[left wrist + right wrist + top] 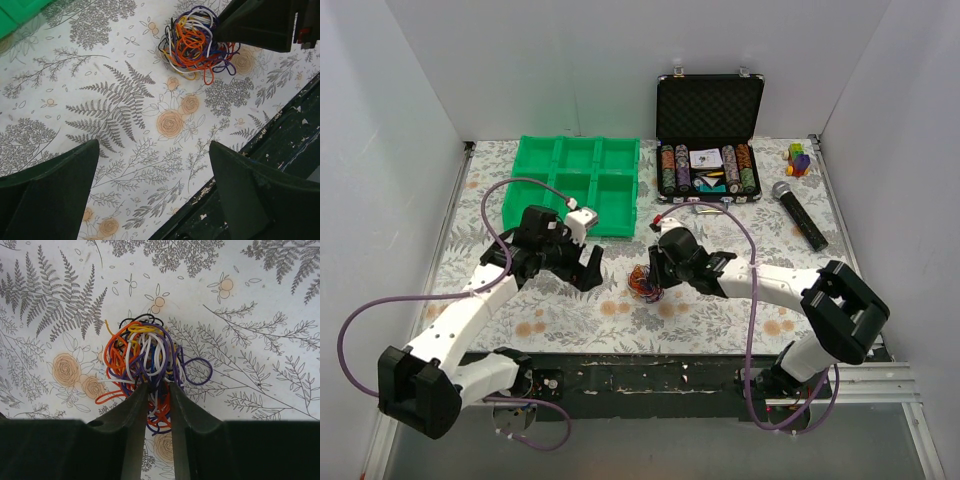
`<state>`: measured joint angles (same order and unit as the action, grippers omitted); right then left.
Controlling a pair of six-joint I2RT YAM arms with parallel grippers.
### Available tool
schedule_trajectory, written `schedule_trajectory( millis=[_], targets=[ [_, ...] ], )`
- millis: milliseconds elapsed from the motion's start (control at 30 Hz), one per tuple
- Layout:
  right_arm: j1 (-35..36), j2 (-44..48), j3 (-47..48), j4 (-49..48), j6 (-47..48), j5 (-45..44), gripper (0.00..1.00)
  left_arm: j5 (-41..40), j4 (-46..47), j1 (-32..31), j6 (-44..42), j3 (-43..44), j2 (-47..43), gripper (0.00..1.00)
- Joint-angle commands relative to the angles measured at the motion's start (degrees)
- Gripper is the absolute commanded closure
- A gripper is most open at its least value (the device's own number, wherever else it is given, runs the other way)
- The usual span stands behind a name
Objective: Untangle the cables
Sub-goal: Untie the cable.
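The cables (643, 283) are a tight ball of thin orange, white, purple, blue, black and yellow wires lying on the floral tablecloth at the table's middle front. In the right wrist view the cables (140, 350) sit at the fingertips. My right gripper (159, 386) is nearly closed, with several strands pinched between its jaws; it shows from above (656, 272) just right of the ball. My left gripper (588, 270) is wide open and empty, a short way left of the ball. In the left wrist view my left gripper (154, 150) is over bare cloth, with the cables (195, 42) ahead.
A green compartment tray (578, 180) stands behind the left arm. An open black case of poker chips (708, 130) is at the back. A microphone (800, 212) and a small colourful toy (799, 158) lie back right. The table's dark front rail (650, 375) is close.
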<state>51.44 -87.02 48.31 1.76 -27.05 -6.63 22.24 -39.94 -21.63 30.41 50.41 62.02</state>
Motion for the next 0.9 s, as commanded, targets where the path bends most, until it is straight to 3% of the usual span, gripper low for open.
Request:
schedule_trajectory(
  millis=[0,67,167,300,400,533,600,667,867],
  targets=[
    [0.9,-0.8,-3.0,-6.1,-2.0,-0.1,0.68,0.9,3.8,-3.0,0.4,-0.1,1.3,0.08],
    [1.0,-0.3,-4.6,-8.0,-3.1,0.0,0.73,-0.4,4.5,-4.6,0.3,0.6,3.0,0.09],
    [1.7,2.1,-6.9,-9.3,-4.3,-0.4,0.99,-1.4,5.7,-6.5,-0.7,1.3,5.2,0.18],
    [3.0,9.7,-10.4,-9.8,-4.2,-0.8,0.99,0.1,9.1,-9.7,-3.5,-0.2,5.2,0.42],
    [3.1,15.4,-13.8,-10.1,-4.2,-0.3,0.99,-0.4,11.9,-13.1,-4.7,-1.1,5.1,0.45],
    [3.1,19.9,-18.0,-10.7,-5.3,0.3,0.99,1.0,12.0,-17.2,-4.0,-0.5,8.8,0.35],
    [3.1,20.8,-19.7,-11.2,-6.1,0.3,0.99,1.5,12.6,-19.5,-3.3,-0.2,10.1,0.17],
    [3.1,21.5,-21.4,-12.1,-7.0,0.5,0.99,2.7,13.0,-20.4,-1.8,0.1,11.9,0.06],
    [3.1,23.8,-25.1,-14.2,-7.8,0.6,0.99,1.4,14.5,-22.1,-3.7,-1.8,14.0,0.07]
  ],
)
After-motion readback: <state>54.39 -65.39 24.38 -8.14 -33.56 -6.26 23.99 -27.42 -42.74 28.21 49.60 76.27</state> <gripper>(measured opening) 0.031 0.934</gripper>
